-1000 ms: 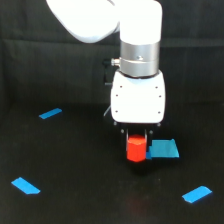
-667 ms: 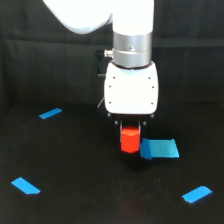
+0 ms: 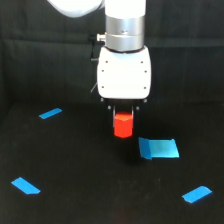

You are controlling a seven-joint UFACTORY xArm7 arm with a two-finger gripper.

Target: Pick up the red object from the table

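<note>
The red object [image 3: 123, 126] is a small red-orange block hanging under the white gripper housing, clear of the black table [image 3: 90, 190]. My gripper [image 3: 123, 120] is shut on its upper part, with the dark fingers showing on either side of the block, below the housing. A faint shadow lies on the table below and to the right of the block.
Blue tape pieces mark the table: a larger patch [image 3: 159, 148] just right of the block, a strip [image 3: 50, 113] at the left, one [image 3: 25, 185] at the front left and one [image 3: 197, 193] at the front right. A black curtain hangs behind.
The arm has risen and shifted toward the exterior view's left, carrying the red block up off the table and away from the larger blue patch.
</note>
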